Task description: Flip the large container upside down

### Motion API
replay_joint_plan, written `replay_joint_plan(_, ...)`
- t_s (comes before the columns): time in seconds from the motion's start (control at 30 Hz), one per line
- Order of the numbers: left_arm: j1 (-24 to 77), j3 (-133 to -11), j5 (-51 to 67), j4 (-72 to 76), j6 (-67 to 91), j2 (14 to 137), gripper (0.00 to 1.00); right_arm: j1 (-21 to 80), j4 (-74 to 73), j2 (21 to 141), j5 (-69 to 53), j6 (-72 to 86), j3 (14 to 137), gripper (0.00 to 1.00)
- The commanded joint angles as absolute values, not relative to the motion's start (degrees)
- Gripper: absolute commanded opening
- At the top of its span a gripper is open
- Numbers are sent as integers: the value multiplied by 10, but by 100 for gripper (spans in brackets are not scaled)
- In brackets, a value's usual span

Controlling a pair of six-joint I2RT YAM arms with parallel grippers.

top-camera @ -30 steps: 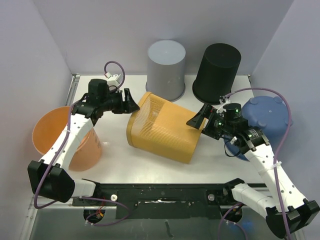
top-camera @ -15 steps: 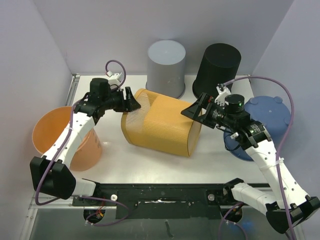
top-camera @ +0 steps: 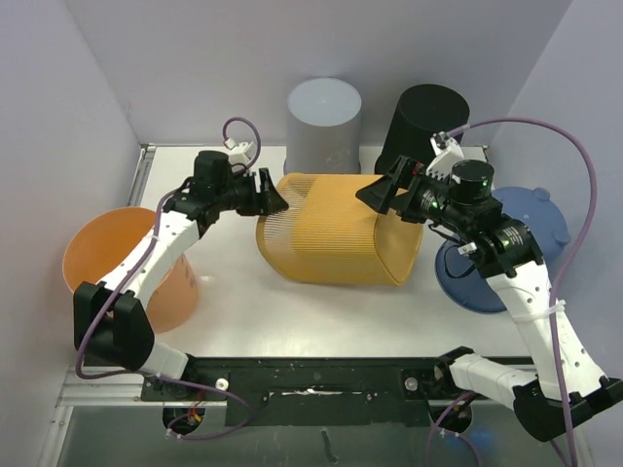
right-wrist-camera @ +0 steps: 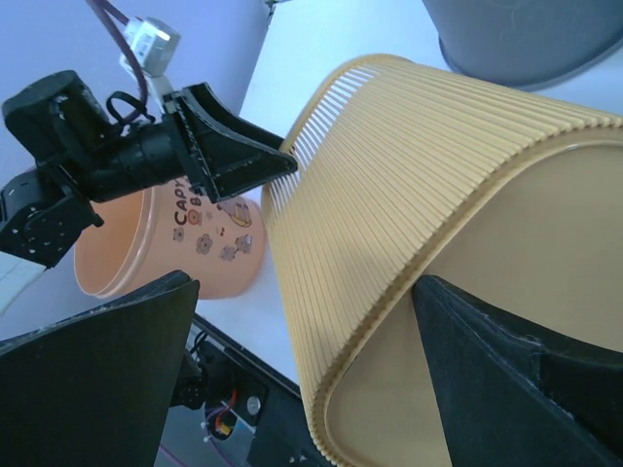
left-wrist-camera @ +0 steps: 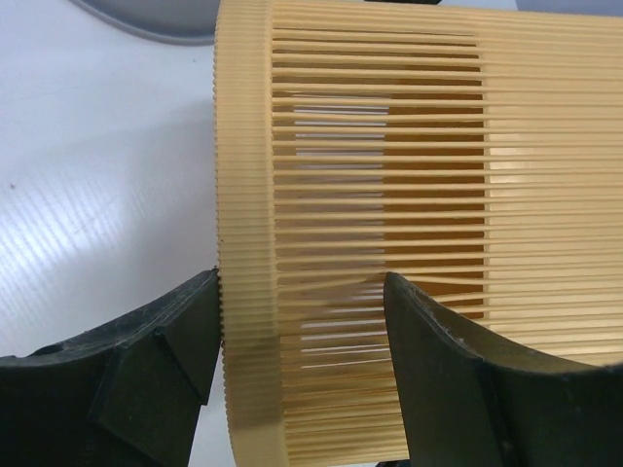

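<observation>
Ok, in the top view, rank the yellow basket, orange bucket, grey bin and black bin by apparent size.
1. yellow basket
2. orange bucket
3. grey bin and black bin: look alike, so unranked

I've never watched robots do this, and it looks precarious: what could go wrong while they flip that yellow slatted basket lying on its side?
1. Both pairs of jaws stand open against the yellow basket, so it seems propped rather than clamped, and it might slip or roll away.
2. The grey container and the black container stand close behind it, so the basket could knock them as it turns.
</observation>
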State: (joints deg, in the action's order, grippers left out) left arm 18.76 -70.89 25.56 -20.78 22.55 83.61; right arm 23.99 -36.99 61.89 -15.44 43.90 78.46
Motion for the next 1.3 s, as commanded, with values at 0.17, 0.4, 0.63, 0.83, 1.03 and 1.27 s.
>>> replay_joint_plan(0.17, 272, -727, 304, -126, 258, 906, 61, 247, -280, 650, -185, 399, 849, 98)
replay_joint_plan(0.4, 293, -736, 315, -87, 278, 948, 61, 247, -269, 672, -177, 388, 852, 98)
replay_joint_plan(0.63, 302, -738, 318, -72, 286, 969, 61, 249, -232, 692, -191, 396, 852, 98)
replay_joint_plan(0.83, 298, -776, 295, -122, 261, 954, 61, 249, -277, 701, -169, 376, 871, 98)
replay_joint_plan(1.03, 280, -869, 203, -252, 200, 908, 61, 248, -350, 689, -72, 316, 909, 98)
replay_joint_plan(1.27, 269, -947, 75, -378, 163, 818, 62, 247, -387, 713, 28, 273, 927, 98)
